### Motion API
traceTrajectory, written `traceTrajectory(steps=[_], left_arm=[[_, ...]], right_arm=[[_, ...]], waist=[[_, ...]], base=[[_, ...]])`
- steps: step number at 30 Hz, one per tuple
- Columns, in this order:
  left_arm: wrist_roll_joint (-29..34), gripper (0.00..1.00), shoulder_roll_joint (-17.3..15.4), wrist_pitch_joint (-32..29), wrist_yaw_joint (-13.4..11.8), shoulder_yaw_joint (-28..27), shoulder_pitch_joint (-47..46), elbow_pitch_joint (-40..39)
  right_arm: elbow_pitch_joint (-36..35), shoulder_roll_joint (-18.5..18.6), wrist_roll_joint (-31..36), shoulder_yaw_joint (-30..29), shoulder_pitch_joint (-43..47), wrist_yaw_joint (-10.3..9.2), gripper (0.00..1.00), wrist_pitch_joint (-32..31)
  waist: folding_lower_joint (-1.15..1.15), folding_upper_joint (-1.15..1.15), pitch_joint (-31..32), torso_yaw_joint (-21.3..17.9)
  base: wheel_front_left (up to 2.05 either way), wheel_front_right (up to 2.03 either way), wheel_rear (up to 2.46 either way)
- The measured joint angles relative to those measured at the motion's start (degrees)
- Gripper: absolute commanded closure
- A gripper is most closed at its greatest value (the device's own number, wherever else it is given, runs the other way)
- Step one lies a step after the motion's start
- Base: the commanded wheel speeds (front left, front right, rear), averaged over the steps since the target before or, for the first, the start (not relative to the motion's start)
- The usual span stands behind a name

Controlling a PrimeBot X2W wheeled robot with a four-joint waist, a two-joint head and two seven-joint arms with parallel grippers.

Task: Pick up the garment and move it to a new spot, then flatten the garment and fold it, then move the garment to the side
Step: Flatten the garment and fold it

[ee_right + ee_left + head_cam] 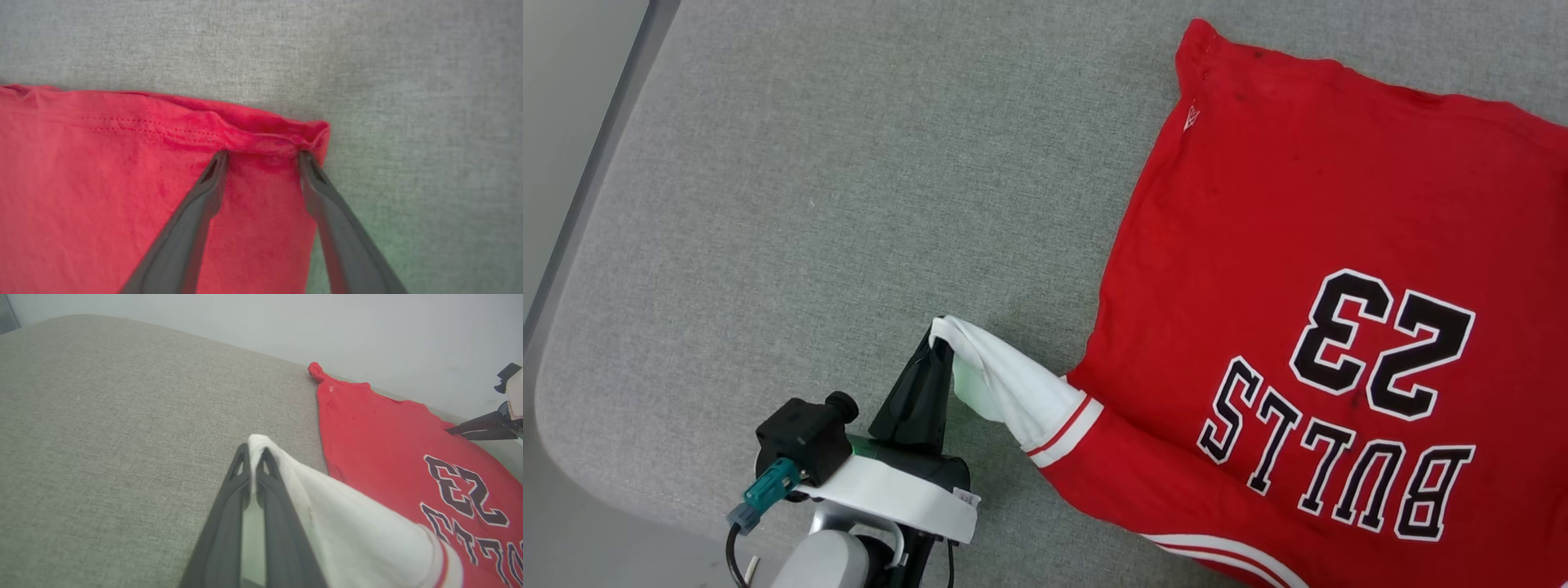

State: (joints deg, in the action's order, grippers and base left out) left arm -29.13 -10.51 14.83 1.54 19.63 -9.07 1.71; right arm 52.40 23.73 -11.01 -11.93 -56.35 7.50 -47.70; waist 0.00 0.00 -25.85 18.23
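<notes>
The garment point(1298, 245) is a red jersey with black "BULLS 23" lettering, lying mostly flat on the right half of the grey padded surface point(849, 204). Its white sleeve point(1013, 392) with red striped trim is stretched out to the left, and my left gripper point(935, 343) is shut on the sleeve's tip. In the left wrist view the sleeve point(347, 522) drapes over the closed fingers point(253, 451). My right gripper point(261, 154) is open, its tips pressed on the garment's red hem corner point(282, 134), which is bunched between them. The right gripper point(455, 433) also shows over the jersey's far edge.
The padded surface has a rounded corner point(547, 392) at the lower left and a straight edge along the left, with a pale floor beyond. Bare grey fabric stretches left of the garment and beyond it.
</notes>
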Motion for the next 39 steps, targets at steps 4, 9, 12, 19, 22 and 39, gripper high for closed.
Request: traceTrajectory(steps=[4,9,12,19,22,39], left_arm=[[0.26,1.0,0.29,0.07,0.46,-0.34,-0.03,0.65],[0.48,1.0,0.4,0.08,0.49,-0.85,0.21,1.7],[0.47,1.0,0.31,0.08,0.47,-1.36,1.25,2.19],[0.0,1.0,-0.78,0.05,-0.55,-2.61,4.69,3.57],[-0.41,1.0,-1.59,-0.36,-1.12,-3.23,6.06,3.66],[-3.04,1.0,-5.48,-3.67,-4.2,-6.99,12.87,2.91]], right_arm=[[0.79,0.01,-0.11,-0.31,-0.02,0.01,1.0,-0.79],[1.02,0.33,0.45,0.26,0.04,0.01,1.0,0.44],[0.54,0.52,0.42,1.22,0.6,0.03,1.0,0.94],[-4.23,2.89,-2.41,3.92,6.0,0.02,1.0,3.19],[-7.26,3.86,-4.81,4.2,11.13,0.02,1.0,3.36],[-36.82,-7.57,-11.11,-8.93,54.31,0.02,1.0,4.28]], waist=[[0.0,0.0,0.49,-0.11],[0.0,0.0,2.59,-0.45],[0.0,0.0,4.71,-0.96],[0.0,0.0,11.01,-3.4],[0.0,0.0,13.88,-4.91],[-0.01,0.01,23.5,-15.91]], base=[[0.0,0.0,0.0],[0.0,0.0,0.0],[0.0,0.0,0.0],[0.0,0.0,0.0],[0.0,0.0,0.0],[0.0,0.0,0.0]])
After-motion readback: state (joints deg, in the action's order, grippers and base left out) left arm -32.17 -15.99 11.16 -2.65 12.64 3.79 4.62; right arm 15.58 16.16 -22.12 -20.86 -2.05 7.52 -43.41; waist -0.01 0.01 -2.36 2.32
